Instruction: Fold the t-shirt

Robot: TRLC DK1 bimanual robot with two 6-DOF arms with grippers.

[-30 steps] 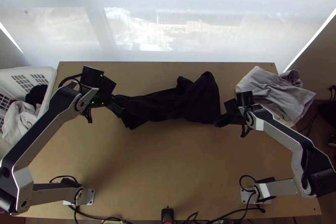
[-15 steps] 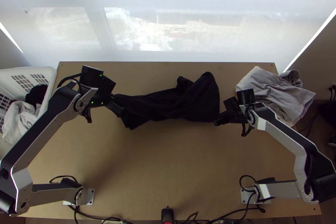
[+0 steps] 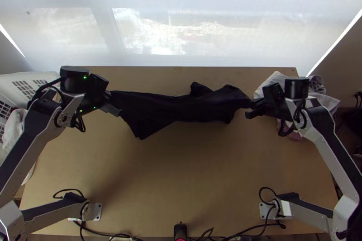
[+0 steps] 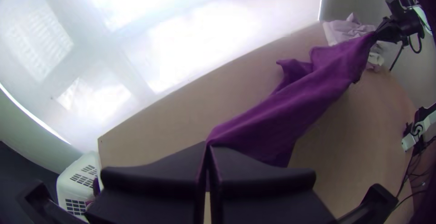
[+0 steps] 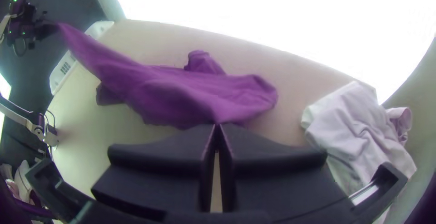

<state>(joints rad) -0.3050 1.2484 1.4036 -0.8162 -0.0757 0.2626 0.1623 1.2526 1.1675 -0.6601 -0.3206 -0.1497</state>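
In the top view the dark t-shirt (image 3: 181,107) is stretched in a long folded strip between the grippers, with a corner hanging near its left end. My left gripper (image 3: 113,105) holds the left end; my right gripper (image 3: 251,107) holds the opposite end. The left wrist view has the left gripper (image 4: 208,147) shut on a gathered edge of the t-shirt (image 4: 290,110), which looks purple there. The right wrist view puts the right gripper (image 5: 218,127) shut on the shirt's (image 5: 181,94) other edge, with loose cloth bulging beyond the fingers.
A pale grey cloth (image 5: 354,128) lies bunched at the table's right, partly under the right arm in the top view. At the left stands a white basket (image 3: 38,76) with cloths inside. Bare table (image 3: 181,173) extends on the near side of the shirt.
Both grippers have risen, the right one more than the left. The t-shirt between them is drawn longer and narrower.
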